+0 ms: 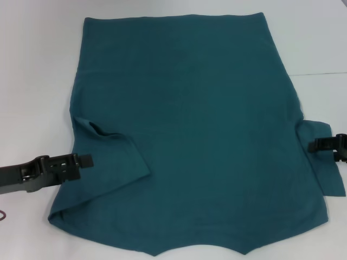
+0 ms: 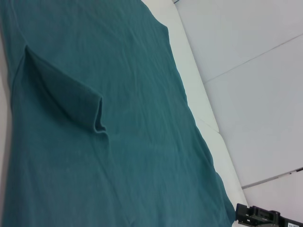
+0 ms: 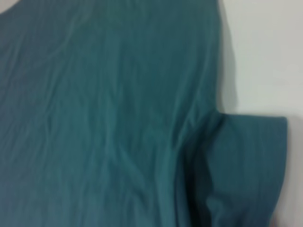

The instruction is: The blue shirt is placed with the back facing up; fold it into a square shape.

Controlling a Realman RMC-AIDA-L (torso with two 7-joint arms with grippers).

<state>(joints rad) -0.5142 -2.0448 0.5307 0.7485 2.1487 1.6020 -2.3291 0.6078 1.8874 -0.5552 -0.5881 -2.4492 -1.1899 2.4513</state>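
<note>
The blue shirt point(image 1: 195, 124) lies flat on the white table point(image 1: 32, 81), plain side up, hem at the far end and collar at the near edge. Its left sleeve point(image 1: 111, 157) is folded inward onto the body, and shows as a raised flap point(image 2: 61, 94) in the left wrist view. The right sleeve point(image 1: 325, 162) still sticks out sideways past the body point(image 3: 251, 161). My left gripper point(image 1: 87, 161) hovers at the folded left sleeve's outer edge. My right gripper point(image 1: 312, 145) sits over the right sleeve near the armpit, and also appears in the left wrist view point(image 2: 260, 216).
Bare white tabletop surrounds the shirt to the left, right and beyond the hem. A thin seam line point(image 1: 325, 73) crosses the table at the right. A small dark cable loop point(image 1: 2, 215) shows at the left edge.
</note>
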